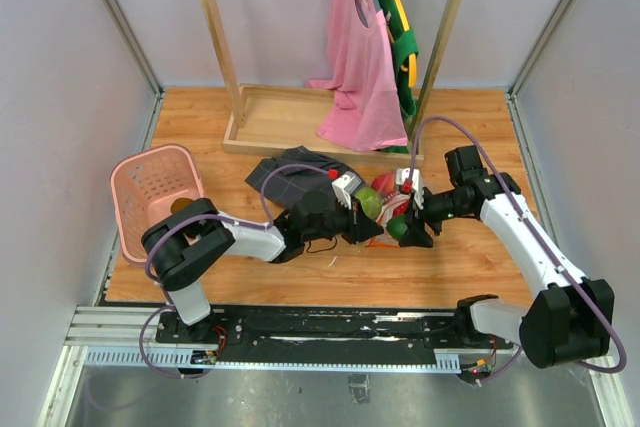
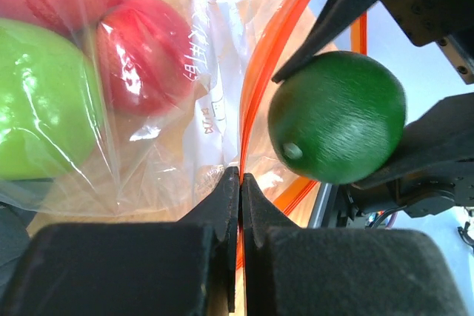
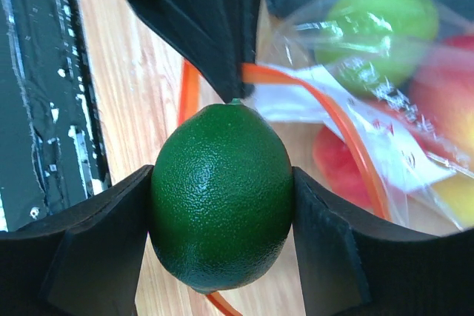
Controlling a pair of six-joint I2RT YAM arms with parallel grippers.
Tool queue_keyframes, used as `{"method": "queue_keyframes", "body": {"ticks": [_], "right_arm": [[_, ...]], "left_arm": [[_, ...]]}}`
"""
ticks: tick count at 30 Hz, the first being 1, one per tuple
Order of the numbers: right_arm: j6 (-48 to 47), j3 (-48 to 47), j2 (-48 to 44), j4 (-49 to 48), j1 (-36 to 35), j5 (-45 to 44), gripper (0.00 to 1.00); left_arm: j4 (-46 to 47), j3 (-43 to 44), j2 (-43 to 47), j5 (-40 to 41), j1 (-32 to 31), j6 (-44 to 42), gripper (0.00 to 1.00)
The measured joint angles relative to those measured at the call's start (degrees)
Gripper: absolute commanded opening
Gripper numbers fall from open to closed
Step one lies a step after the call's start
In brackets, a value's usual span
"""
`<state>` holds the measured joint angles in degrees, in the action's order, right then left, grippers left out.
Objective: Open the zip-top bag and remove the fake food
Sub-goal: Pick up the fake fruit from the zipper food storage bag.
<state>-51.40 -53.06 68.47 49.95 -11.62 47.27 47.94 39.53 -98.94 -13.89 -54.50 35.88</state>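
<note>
The clear zip-top bag (image 1: 378, 197) lies mid-table with its mouth spread open. My left gripper (image 2: 241, 176) is shut on the bag's orange zip strip (image 2: 257, 83), pinched thin between the pads. My right gripper (image 3: 222, 205) is shut on a dark green fake fruit (image 3: 222, 197), held at the bag's mouth well above the wood. The same fruit (image 2: 337, 116) shows in the left wrist view, between the right fingers (image 2: 348, 5). Inside the bag lie a red fruit (image 2: 144, 53), a lime green one (image 2: 41, 101) and a red-yellow one (image 3: 444, 101).
A pink slotted basket (image 1: 155, 192) stands at the left. A grey checked cloth (image 1: 290, 172) lies just behind the bag. A wooden rack (image 1: 300, 132) with a pink garment (image 1: 360, 77) fills the back. The metal rail (image 1: 300, 332) runs along the near edge.
</note>
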Motion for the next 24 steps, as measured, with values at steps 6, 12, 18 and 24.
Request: {"method": "queue_keyframes", "body": {"ticks": [6, 12, 18, 24], "right_arm": [[-6.1, 0.3, -2.4, 0.5, 0.5, 8.2, 0.01], [-8.9, 0.3, -2.9, -0.2, 1.7, 14.3, 0.01], [-12.6, -1.8, -2.8, 2.9, 5.7, 20.8, 0.01], [-14.9, -5.5, -3.1, 5.9, 8.8, 24.7, 0.01]], "left_arm": [[-0.1, 0.0, 0.0, -0.6, 0.0, 1.1, 0.01], [0.0, 0.0, 0.0, -0.4, 0.1, 2.3, 0.32], [-0.1, -1.6, 3.1, 1.2, 0.1, 3.8, 0.64], [-0.1, -4.0, 10.3, 3.8, 0.4, 4.2, 0.71]]}}
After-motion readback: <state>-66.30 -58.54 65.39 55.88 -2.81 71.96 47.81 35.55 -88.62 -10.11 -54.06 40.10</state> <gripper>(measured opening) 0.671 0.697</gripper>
